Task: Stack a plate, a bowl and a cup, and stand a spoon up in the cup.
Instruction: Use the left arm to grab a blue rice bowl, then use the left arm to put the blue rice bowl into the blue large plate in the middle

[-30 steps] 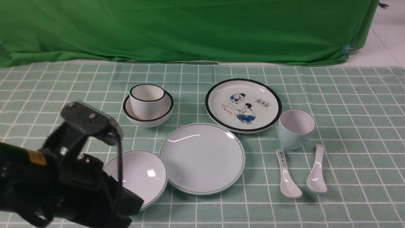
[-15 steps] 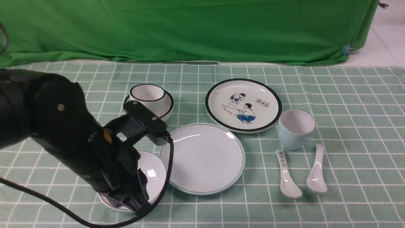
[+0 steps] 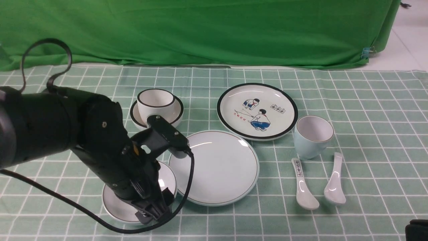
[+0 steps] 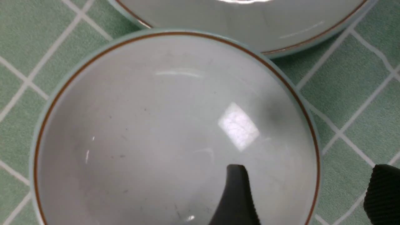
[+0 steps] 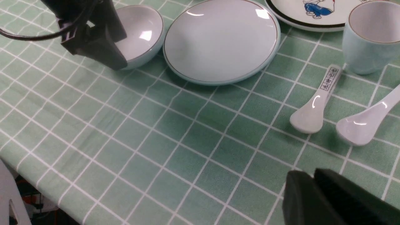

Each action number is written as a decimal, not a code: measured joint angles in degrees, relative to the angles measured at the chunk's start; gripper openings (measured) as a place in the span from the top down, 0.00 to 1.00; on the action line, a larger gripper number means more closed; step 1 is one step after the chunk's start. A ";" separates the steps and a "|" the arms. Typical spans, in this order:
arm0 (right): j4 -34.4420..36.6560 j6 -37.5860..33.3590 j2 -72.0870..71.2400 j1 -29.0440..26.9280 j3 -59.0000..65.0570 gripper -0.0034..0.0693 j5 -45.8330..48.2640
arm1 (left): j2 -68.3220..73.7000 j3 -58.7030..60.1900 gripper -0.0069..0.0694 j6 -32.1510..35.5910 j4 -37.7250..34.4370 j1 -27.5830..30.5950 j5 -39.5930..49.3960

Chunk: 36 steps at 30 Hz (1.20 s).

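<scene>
The pale bowl [image 3: 115,205] sits front left, right beside the plain plate [image 3: 214,167]. My left gripper [image 3: 154,214] hangs over the bowl's near-right rim. It is open and straddles that rim: one finger [image 4: 236,193] is inside the bowl [image 4: 156,125], the other finger [image 4: 382,193] is outside over the cloth. The pale blue cup [image 3: 312,135] stands to the right, with the plain white spoon [image 3: 334,182] lying in front of it. My right gripper [image 5: 312,179] is shut on nothing, high over the cloth near the table's front right.
A black-rimmed bowl with a white cup in it [image 3: 157,107] stands behind the left arm. A cartoon plate [image 3: 257,110] lies at the back centre. A spoon with printed characters [image 3: 302,184] lies left of the plain one. A green curtain [image 3: 200,30] closes the far side.
My left arm swung from the front left corner to over the bowl and its jaws opened around the rim. A corner of my right gripper came into the front view.
</scene>
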 joint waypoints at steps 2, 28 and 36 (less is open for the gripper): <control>0.00 0.00 0.00 0.00 0.00 0.84 0.00 | 0.95 0.00 0.25 0.30 -0.06 0.00 0.05; -1.94 -0.24 0.00 0.06 0.00 0.83 -1.29 | -2.35 -10.90 0.88 -4.06 2.03 -2.88 7.43; -3.97 -0.55 0.00 0.06 0.00 0.83 -2.89 | 9.19 -21.20 0.88 -4.13 10.43 -12.11 6.81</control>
